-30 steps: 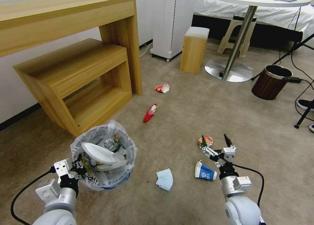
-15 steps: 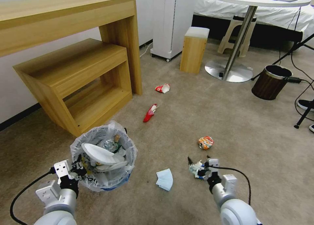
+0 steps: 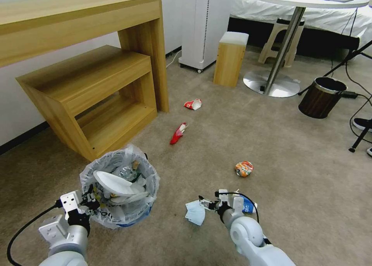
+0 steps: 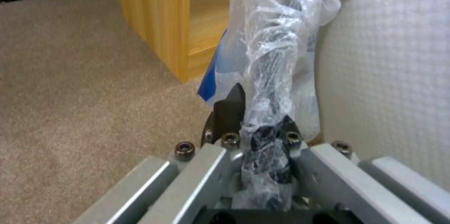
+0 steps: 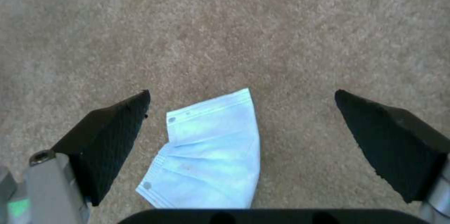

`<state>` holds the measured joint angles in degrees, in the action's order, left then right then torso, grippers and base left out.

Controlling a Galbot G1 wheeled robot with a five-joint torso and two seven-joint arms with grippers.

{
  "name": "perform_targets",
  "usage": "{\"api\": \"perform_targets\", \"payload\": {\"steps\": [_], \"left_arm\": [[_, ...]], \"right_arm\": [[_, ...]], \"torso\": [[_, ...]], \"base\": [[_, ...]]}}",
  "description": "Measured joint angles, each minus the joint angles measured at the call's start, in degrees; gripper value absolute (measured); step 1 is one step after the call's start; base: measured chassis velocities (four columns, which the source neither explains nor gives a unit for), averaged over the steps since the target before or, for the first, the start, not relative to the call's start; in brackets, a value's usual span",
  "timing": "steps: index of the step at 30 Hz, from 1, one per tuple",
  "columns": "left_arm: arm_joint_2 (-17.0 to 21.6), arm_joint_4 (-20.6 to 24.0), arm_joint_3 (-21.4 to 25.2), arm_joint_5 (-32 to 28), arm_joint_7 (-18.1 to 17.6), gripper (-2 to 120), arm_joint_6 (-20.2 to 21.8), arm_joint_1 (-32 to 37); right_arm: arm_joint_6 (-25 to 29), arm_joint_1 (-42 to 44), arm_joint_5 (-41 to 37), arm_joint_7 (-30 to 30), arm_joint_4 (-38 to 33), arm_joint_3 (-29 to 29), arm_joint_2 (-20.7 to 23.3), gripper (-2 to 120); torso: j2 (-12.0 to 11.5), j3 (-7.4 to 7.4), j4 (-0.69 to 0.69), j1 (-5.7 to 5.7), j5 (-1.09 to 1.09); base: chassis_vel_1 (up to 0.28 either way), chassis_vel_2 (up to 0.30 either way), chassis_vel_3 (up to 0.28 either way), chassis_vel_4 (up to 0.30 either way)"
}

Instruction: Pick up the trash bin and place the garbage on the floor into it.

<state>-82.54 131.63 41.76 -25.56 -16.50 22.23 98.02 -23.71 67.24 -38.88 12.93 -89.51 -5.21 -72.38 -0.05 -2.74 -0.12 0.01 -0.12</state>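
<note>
Right gripper [image 5: 241, 111]: jaws wide apart, poised above the blue face mask [image 5: 211, 150], which lies flat on the beige carpet [image 3: 271, 142]. Left gripper [image 4: 255, 125]: jaws clamped on the bagged rim of the trash bin [image 3: 118, 190], beside the wooden shelf unit [image 3: 89, 91]. A blue paper cup [image 3: 248, 207], orange wrapper [image 3: 243, 168], red wrapper [image 3: 177, 133] and red-white cup [image 3: 193, 103] lie scattered beyond.
</note>
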Motion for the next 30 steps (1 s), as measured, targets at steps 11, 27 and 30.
{"api": "perform_targets", "payload": {"steps": [11,27,30], "left_arm": [[-0.9,0.0,-0.8,0.9,-0.2,0,0.1,-0.2],[-1.2,-0.3,-0.6,1.0,-0.4,0,0.0,-0.3],[-1.2,-0.6,-0.6,1.0,-0.4,0,0.0,-0.5]], "right_arm": [[-3.0,-1.5,-0.2,1.4,4.2,1.8,-2.7,100],[-7.5,-4.1,-1.8,5.1,8.3,3.9,-4.9,81],[-7.5,-4.2,-1.1,5.0,8.9,4.2,-4.9,69]], "torso": [[0.0,0.0,0.0,0.0,0.0],[0.0,0.0,0.0,0.0,0.0],[0.0,0.0,0.0,0.0,0.0]], "base": [[0.0,0.0,0.0,0.0],[0.0,0.0,0.0,0.0],[0.0,0.0,0.0,0.0]]}}
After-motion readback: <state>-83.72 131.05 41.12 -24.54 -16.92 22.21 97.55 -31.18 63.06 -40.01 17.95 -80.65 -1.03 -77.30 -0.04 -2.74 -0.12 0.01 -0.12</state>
